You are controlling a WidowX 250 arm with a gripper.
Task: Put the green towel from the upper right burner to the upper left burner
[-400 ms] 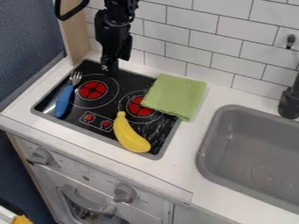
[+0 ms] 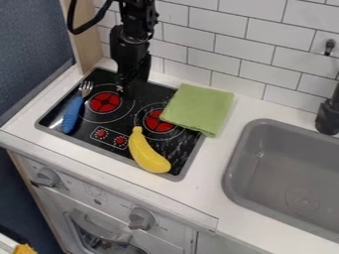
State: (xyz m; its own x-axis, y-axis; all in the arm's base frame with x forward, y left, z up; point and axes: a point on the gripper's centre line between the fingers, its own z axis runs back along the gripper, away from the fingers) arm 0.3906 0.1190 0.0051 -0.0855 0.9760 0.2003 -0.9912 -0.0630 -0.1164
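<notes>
The black gripper [image 2: 130, 89] hangs over the back of the black stove, just right of the left red burner [image 2: 104, 102]; the state of its grip is hard to make out against the dark stove. To its right lies the green towel [image 2: 198, 108], flat, partly over the stove's right back edge and partly on the white counter. The towel's left corner lies over part of the right red burner [image 2: 159, 121]. Gripper and towel are apart.
A yellow banana [image 2: 148, 152] lies at the stove's front right. A fork with a blue handle [image 2: 73, 115] lies along the left side. The grey sink [image 2: 261, 163] is at the right, near a black faucet [image 2: 328, 116]. White tiled wall [image 2: 218, 44] stands behind.
The gripper has moved a little to the right and down in the view, toward the towel's side. The towel, banana and fork have stayed where they were.
</notes>
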